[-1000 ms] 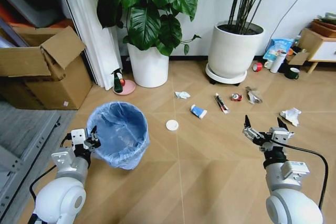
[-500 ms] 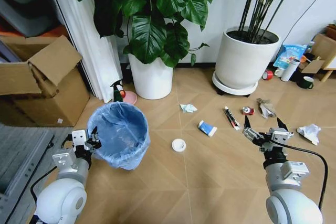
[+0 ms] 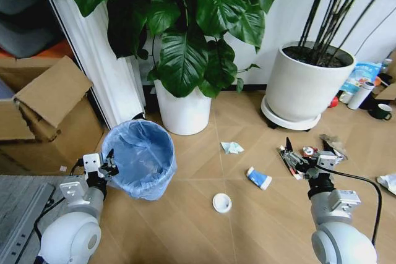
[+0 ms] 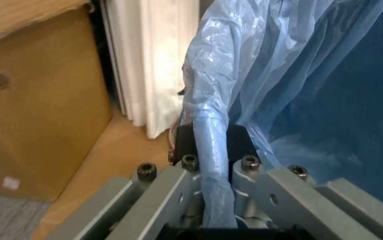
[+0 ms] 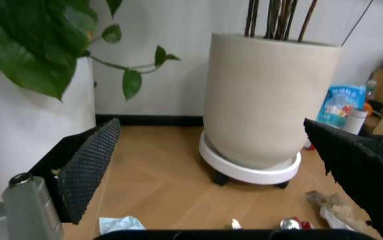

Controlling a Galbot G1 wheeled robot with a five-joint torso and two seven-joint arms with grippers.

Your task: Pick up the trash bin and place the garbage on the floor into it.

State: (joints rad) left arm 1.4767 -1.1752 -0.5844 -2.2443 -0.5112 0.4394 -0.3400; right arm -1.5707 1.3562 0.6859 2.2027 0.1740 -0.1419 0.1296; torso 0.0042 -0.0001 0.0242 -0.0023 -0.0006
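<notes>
Blue-lined bin (image 3: 140, 157) held at rim by left gripper (image 3: 109, 163).
Fingers pinch the liner edge. Right gripper (image 3: 305, 148) spread wide, empty, over floor (image 3: 185, 227); garbage (image 3: 258, 178) scattered ahead of it.

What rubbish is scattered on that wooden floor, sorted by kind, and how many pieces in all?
Crumpled white paper: 2
Flat round white disc: 1
Blue-and-white tube or small carton: 1
Dark thin wrapper: 1
Red crushed can: 1
Crumpled foil: 1
Total: 7
</notes>
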